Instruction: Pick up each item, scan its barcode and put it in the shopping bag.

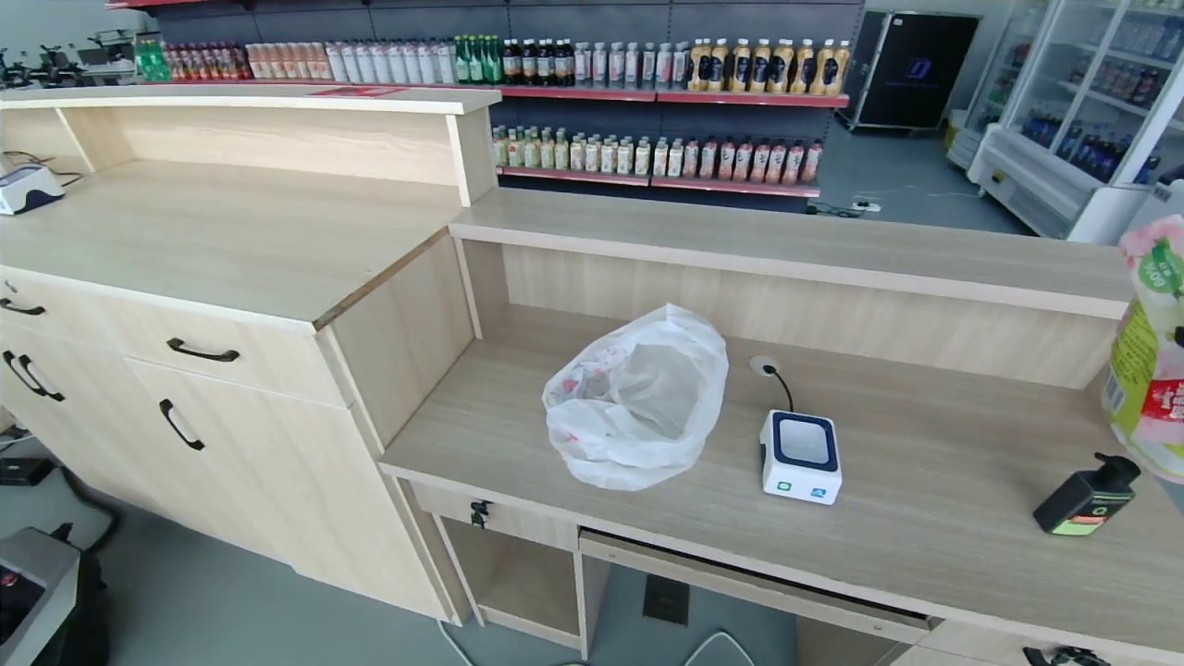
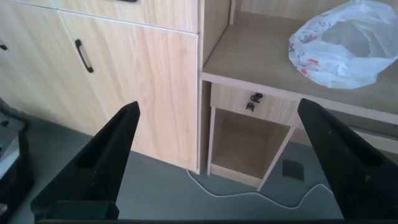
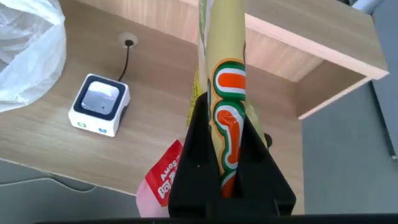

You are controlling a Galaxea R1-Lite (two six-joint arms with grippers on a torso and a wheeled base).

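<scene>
The main risk lies in the grip on the packet (image 3: pixel 227 81). The right gripper (image 3: pixel 225 149) clamps it in a narrow pinch, so much of the tall, soft pack stands beyond the jaws. It could swing, twist or slip when the arm turns it toward the scanner (image 3: pixel 99 104). A twist would likely leave the barcode facing away from the scanner window and the scan would fail; the barcode itself cannot be made out. Carrying the pack across may also take it over the black bottle (image 1: pixel 1084 499) lying on the counter (image 1: pixel 925 555), which a low sweep could knock. At the shopping bag (image 1: pixel 638 398) the crumpled mouth looks slack, so a long pack might catch the rim and drag the bag rather than drop in.

The packet sits squarely between the right jaws, seen edge-on, and reaches well past the fingertips. The scanner lies off to one side of those jaws, well apart, with the bag beyond it. The left gripper (image 2: pixel 217 168) hangs with its jaws spread wide and nothing between them. The bag is ahead of them and well apart, up on the counter.
</scene>
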